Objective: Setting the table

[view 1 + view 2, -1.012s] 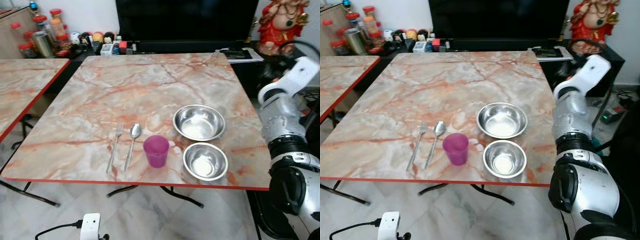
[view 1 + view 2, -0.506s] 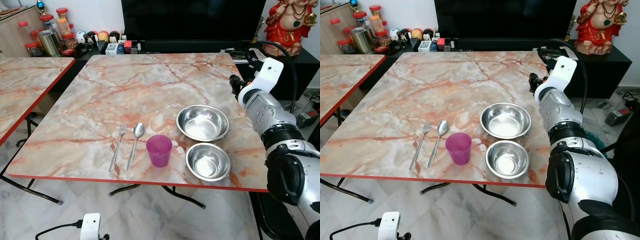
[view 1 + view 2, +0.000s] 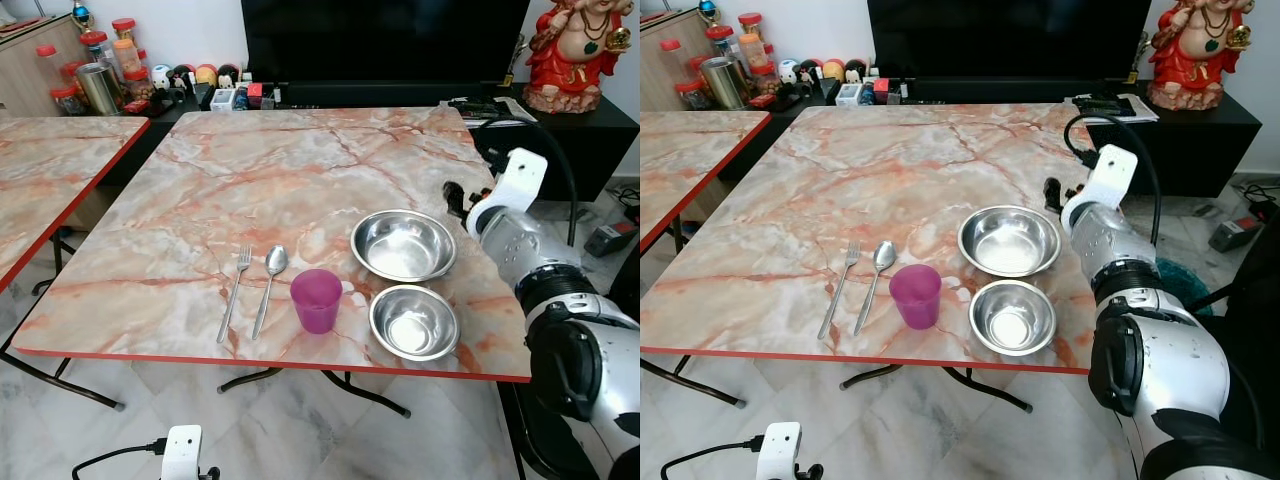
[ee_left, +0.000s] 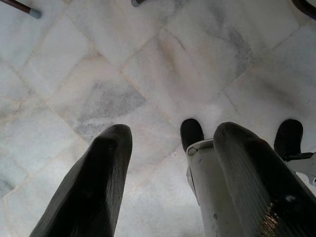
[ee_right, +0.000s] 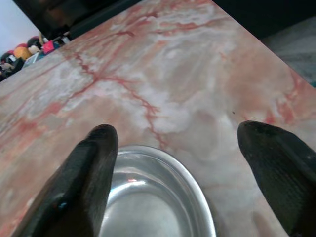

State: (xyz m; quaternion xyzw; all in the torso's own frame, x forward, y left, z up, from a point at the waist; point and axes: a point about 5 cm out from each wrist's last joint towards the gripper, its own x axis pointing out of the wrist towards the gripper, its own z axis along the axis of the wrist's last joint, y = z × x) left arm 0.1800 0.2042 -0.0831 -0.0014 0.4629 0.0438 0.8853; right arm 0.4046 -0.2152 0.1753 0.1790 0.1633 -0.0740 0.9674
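We found the right gripper (image 5: 173, 163) poised above and to the right of the larger steel bowl (image 3: 403, 245), its fingers spread wide with nothing between them. That bowl sat on the marble table (image 3: 270, 180) toward its right side, touching or nearly touching the smaller steel bowl (image 3: 414, 321) nearer the front edge. A purple cup (image 3: 316, 300) stood just beside the smaller bowl, with a spoon (image 3: 268, 286) and fork (image 3: 234, 291) lying side by side to its left. The left gripper (image 4: 168, 187) hung idle over the floor, fingers apart. We judged the step in hand to be taking the larger bowl. One finger should go inside the rim and one outside, and the gripper should close squarely, since polished steel may slip.
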